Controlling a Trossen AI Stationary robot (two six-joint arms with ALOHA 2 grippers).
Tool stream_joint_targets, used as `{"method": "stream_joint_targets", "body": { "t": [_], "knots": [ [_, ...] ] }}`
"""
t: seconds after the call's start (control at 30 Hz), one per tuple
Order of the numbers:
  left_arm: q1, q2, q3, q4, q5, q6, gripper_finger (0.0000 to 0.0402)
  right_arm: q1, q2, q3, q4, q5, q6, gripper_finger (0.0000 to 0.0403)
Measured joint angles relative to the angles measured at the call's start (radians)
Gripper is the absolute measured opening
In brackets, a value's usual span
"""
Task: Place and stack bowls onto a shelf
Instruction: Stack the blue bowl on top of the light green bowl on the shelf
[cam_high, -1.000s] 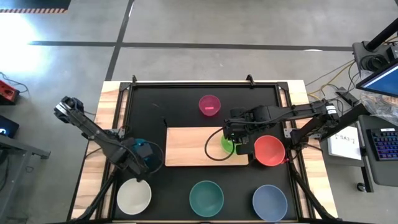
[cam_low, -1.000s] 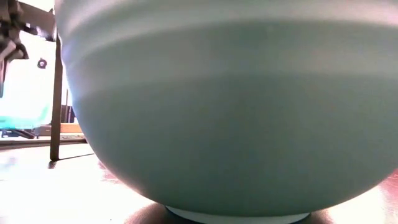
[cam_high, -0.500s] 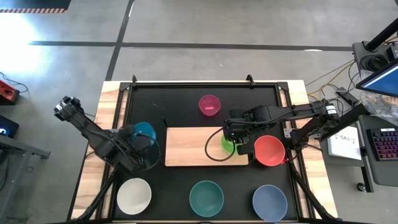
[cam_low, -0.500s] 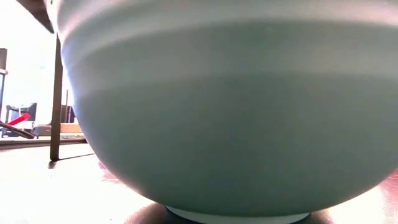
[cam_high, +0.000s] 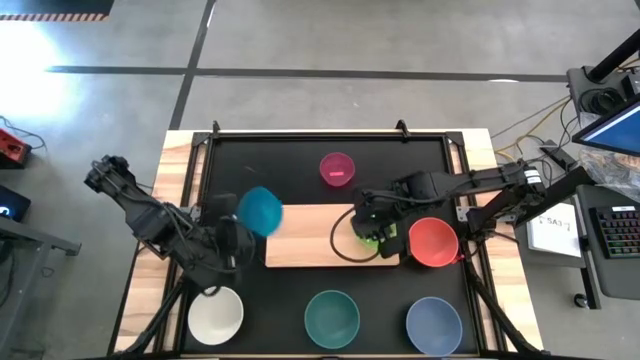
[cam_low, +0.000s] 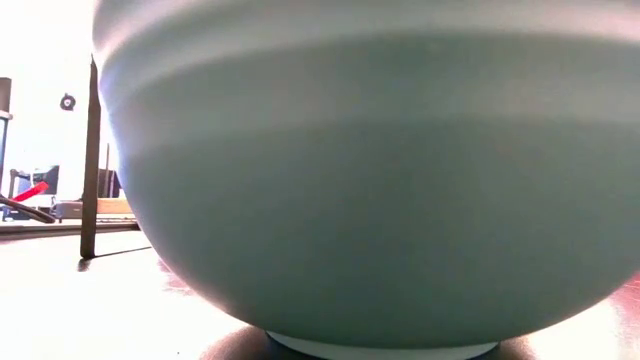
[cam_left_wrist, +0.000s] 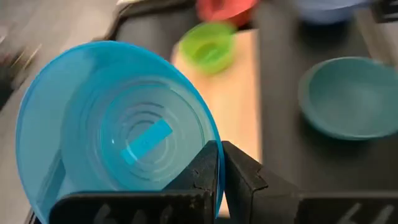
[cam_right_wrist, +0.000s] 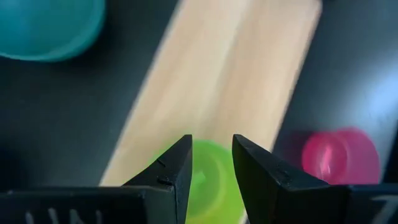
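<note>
Left gripper (cam_left_wrist: 219, 163): clenched on the rim of the blue bowl (cam_left_wrist: 118, 124), one finger inside the wall and one outside. The bowl hangs tilted ahead of the gripper, clear of the worktop (cam_high: 290, 165), near the left end of the shelf (cam_high: 310, 235). The bowl is thin moulded plastic with ridged rings on its base. Judged light, fairly stiff, smooth and likely slippery. A rim pinch is the only practical hold on this shape. It leaves the bowl free to swing about the pinch point, so level carriage is advised.

Right gripper (cam_right_wrist: 211, 163): its fingers are above the green bowl (cam_right_wrist: 208, 177) and stand apart. They do not bear on the plastic in the wrist view, which is blurred. This bowl rests on the shelf directly under the gripper, at the board's right end. The red bowl (cam_high: 433, 241) lies just beside the gripper on its outer side, off the board. The magenta bowl (cam_high: 337, 168) stands beyond it on the worktop.

Farther out, along the near edge of the worktop, stand the white bowl (cam_high: 216, 313), the teal bowl (cam_high: 332, 317) and the grey-blue bowl (cam_high: 434, 324). These larger bowls are of the same plastic. Judged light, but wider, so a rim hold will give more leverage for tipping.
</note>
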Motion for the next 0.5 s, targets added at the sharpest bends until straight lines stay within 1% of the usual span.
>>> {"method": "stream_joint_targets", "body": {
  "t": [0.1, 0.23, 0.33, 0.43, 0.5],
  "knots": [
    [0.003, 0.012, -0.012, 0.146, 0.085, 0.19, 0.0, 0.01, 0.0, 0.0, 0.046, -0.026, -0.037, 0.0106],
    [0.008, 0.042, -0.014, 0.254, 0.183, 0.351, 0.0, 0.031, 0.0, 0.001, 0.092, -0.026, -0.055, 0.0106],
    [0.016, 0.074, -0.014, 0.3, 0.257, 0.424, 0.0, 0.056, 0.0, 0.002, 0.115, -0.047, -0.056, 0.0102],
    [0.03, 0.111, -0.014, 0.317, 0.342, 0.459, 0.0, 0.083, -0.001, 0.002, 0.124, -0.078, -0.065, 0.0098],
    [0.041, 0.136, -0.014, 0.328, 0.362, 0.465, 0.0, 0.101, -0.005, 0.004, 0.12, -0.078, -0.065, 0.0096]
  ]
}}
